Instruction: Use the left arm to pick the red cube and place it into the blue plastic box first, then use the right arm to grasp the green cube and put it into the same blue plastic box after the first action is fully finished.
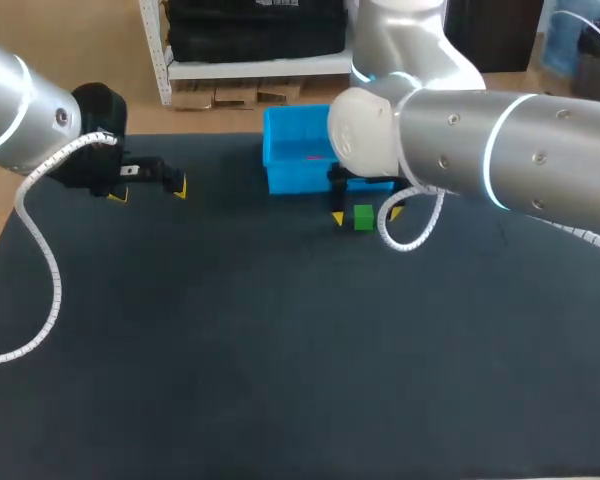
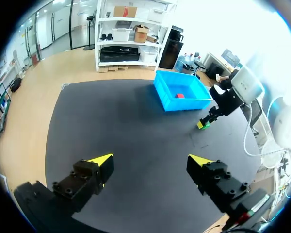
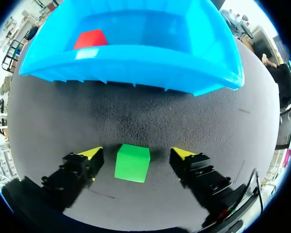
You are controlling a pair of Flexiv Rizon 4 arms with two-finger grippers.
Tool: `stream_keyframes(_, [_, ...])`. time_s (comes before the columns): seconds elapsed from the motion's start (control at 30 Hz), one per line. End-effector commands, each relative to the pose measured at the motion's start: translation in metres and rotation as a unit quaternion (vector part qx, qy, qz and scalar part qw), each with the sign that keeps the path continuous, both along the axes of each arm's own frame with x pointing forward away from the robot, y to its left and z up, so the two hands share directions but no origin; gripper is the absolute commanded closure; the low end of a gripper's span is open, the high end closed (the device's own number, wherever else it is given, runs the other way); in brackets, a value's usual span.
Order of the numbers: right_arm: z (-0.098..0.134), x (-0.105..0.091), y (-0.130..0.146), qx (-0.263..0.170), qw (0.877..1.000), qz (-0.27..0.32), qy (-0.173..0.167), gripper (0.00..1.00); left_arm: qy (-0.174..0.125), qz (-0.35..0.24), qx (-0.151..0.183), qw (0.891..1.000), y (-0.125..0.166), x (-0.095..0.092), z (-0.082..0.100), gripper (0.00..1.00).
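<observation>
One green cube, flat, slightly askew

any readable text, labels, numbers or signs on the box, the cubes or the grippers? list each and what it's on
None can be read.
The blue plastic box, the red cube and the green cube show plain faces with no print.
The left gripper and the right gripper show no legible marking in any view.
</observation>
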State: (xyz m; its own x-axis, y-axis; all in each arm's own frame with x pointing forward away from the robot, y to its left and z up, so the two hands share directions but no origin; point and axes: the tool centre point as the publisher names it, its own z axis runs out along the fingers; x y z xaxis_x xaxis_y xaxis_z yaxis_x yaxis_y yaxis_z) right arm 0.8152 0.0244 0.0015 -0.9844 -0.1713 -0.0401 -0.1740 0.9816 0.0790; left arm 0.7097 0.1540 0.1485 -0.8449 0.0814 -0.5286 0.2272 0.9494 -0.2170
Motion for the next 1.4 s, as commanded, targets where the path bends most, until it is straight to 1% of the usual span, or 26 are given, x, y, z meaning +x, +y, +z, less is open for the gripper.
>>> stream_keyframes(0.03, [0.001, -0.008, -0.003, 0.001, 1.000, -0.003, -0.013, 1.00, -0.001, 0.000, -0.001, 1.000, 0.000, 0.001, -0.001, 0.00])
stream_keyframes(0.37, [0.005, -0.010, -0.005, -0.002, 1.000, -0.004, -0.018, 1.00, -0.001, 0.000, -0.001, 1.000, 0.000, 0.001, -0.001, 0.00])
stream_keyframes(0.57, [0.016, -0.014, -0.007, -0.005, 1.000, -0.007, -0.029, 1.00, -0.001, 0.000, -0.001, 1.000, 0.000, 0.001, -0.001, 0.00])
stream_keyframes(0.67, [0.026, -0.015, -0.007, -0.009, 0.999, -0.008, -0.044, 1.00, -0.001, 0.000, -0.001, 1.000, 0.000, 0.001, -0.001, 0.00])
stream_keyframes(0.8, [0.047, -0.015, -0.006, -0.014, 0.997, -0.006, -0.071, 1.00, -0.001, 0.000, -0.001, 1.000, 0.000, 0.001, -0.001, 0.00])
stream_keyframes(0.97, [0.080, -0.012, -0.003, -0.022, 0.993, 0.001, -0.113, 1.00, -0.001, 0.000, -0.001, 1.000, 0.000, 0.001, -0.001, 0.00])
stream_keyframes(1.13, [0.118, -0.006, -0.004, -0.038, 0.986, 0.008, -0.162, 1.00, -0.001, 0.000, -0.001, 1.000, 0.000, 0.001, -0.001, 0.00])
stream_keyframes(1.2, [0.127, -0.005, -0.004, -0.041, 0.983, 0.011, -0.176, 1.00, -0.001, 0.000, -0.001, 1.000, 0.000, 0.001, -0.001, 0.00])
stream_keyframes(1.27, [0.131, -0.003, -0.004, -0.042, 0.982, 0.013, -0.181, 1.00, -0.001, 0.000, -0.001, 1.000, 0.000, 0.001, -0.001, 0.00])
stream_keyframes(1.4, [0.130, -0.002, -0.004, -0.034, 0.982, 0.014, -0.187, 1.00, -0.001, 0.000, -0.001, 1.000, 0.000, 0.001, -0.001, 0.00])
